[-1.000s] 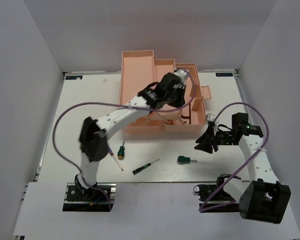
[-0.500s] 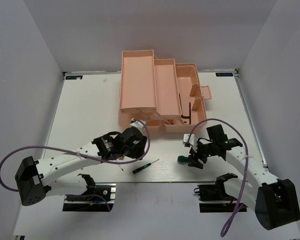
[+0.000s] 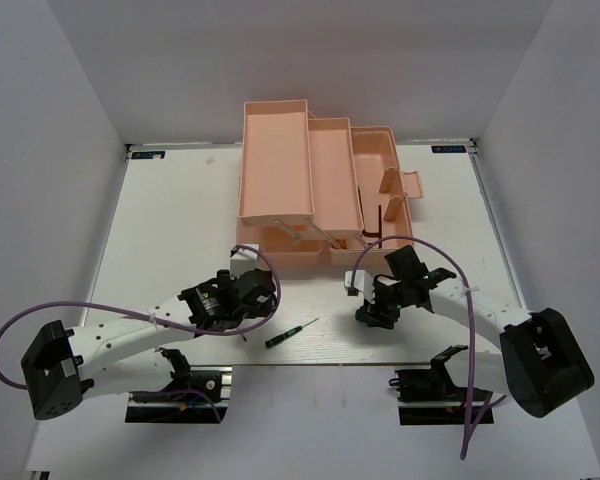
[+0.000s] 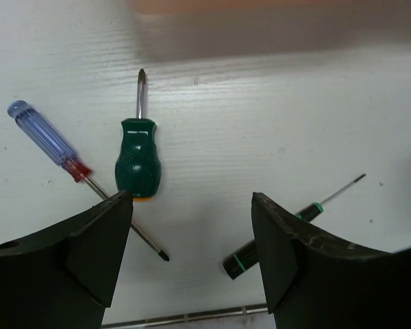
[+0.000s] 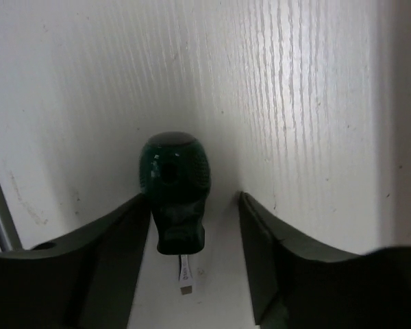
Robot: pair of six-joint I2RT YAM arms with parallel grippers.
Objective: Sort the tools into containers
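Observation:
The salmon-pink toolbox (image 3: 310, 190) stands open at the back, with a dark hex key (image 3: 378, 222) in its lower tray. My left gripper (image 4: 190, 205) hangs open over the table near the front. Just beyond its left finger lie a blue-handled screwdriver (image 4: 44, 133) and a green-orange screwdriver (image 4: 137, 161). A black-green screwdriver (image 4: 288, 223) lies by its right finger and is also seen from above (image 3: 290, 333). My right gripper (image 5: 194, 202) is open and low on the table, straddling a stubby green screwdriver (image 5: 175, 185). The handle sits close to the left finger, with a gap on the right.
The left arm (image 3: 130, 335) stretches low across the front left of the table. The right arm (image 3: 470, 305) reaches in from the front right. The toolbox's front wall is a short way beyond both grippers. A metal strip runs along the table's near edge (image 4: 192, 317).
The left arm has swung back from over the toolbox to the front of the table and its jaws have opened. The right gripper has moved left and down around the green screwdriver.

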